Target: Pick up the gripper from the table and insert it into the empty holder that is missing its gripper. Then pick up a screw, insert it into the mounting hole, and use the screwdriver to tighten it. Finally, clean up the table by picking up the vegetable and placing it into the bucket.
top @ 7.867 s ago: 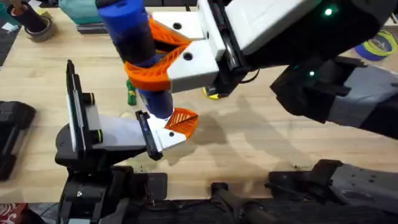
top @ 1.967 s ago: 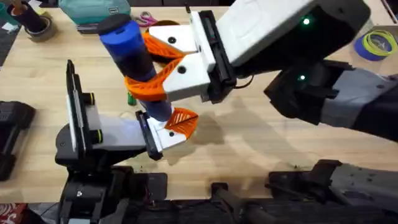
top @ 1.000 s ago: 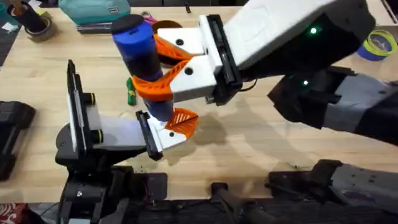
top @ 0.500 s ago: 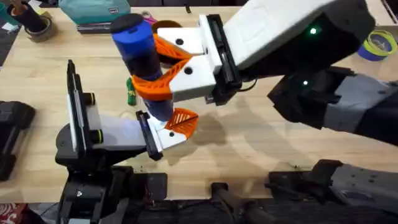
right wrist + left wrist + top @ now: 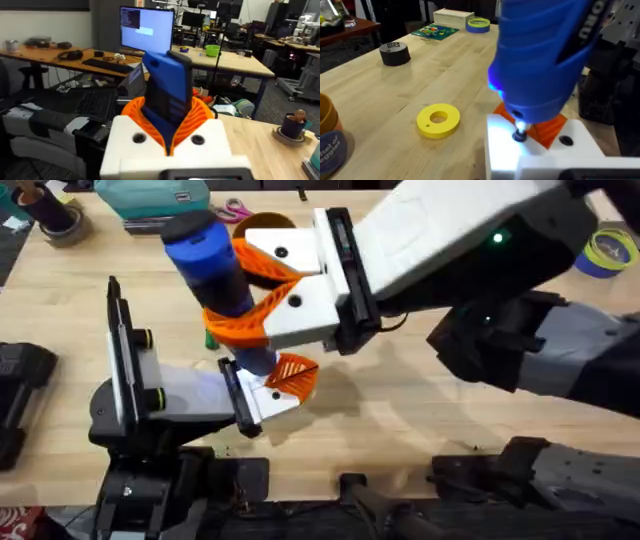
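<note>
R gripper [image 5: 245, 305], clamped on the bright blue pen-shaped screwdriver [image 5: 215, 275], has tilted it slightly w/ tip still on the white holder's [image 5: 262, 402] screw, so tightening continues; L fingers: can't tell.

- The blue screwdriver [image 5: 215, 275] stands nearly upright, tip down on the white holder [image 5: 262, 402].
- The orange ribbed gripper [image 5: 293, 373] sits in that holder.
- The green vegetable [image 5: 210, 338] lies on the tabletop behind.
- The orange bucket [image 5: 262, 224] stands farther back.
</note>
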Controlling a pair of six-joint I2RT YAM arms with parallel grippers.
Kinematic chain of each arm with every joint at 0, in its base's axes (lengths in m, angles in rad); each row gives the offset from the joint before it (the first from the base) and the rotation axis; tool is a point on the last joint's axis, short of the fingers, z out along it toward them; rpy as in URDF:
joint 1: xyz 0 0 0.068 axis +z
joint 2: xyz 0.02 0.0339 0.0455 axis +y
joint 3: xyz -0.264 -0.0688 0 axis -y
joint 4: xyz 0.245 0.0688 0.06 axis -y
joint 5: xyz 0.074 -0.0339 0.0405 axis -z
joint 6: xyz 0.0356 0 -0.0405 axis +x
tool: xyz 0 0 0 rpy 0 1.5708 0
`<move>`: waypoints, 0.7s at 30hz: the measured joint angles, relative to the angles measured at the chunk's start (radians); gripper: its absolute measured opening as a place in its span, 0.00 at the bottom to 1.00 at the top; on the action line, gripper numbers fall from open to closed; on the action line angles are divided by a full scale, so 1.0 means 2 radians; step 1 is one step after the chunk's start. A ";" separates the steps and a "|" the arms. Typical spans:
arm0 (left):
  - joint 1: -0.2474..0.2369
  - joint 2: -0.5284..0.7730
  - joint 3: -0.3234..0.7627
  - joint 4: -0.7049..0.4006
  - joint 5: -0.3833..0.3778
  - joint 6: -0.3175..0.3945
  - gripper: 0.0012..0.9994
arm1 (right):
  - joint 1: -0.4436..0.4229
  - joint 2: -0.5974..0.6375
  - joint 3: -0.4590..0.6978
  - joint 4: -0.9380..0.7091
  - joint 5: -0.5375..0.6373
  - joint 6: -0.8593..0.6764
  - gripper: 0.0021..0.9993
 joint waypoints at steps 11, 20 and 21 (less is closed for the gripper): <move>0.000 0.000 0.000 0.000 -0.001 0.000 0.01 | 0.002 0.002 0.000 -0.001 0.015 0.000 0.02; 0.000 0.000 0.000 0.000 -0.001 0.000 0.01 | 0.002 0.002 0.000 -0.003 0.015 -0.004 0.02; 0.000 0.000 0.000 0.000 -0.001 0.000 0.01 | 0.002 0.002 0.000 -0.004 0.015 -0.004 0.02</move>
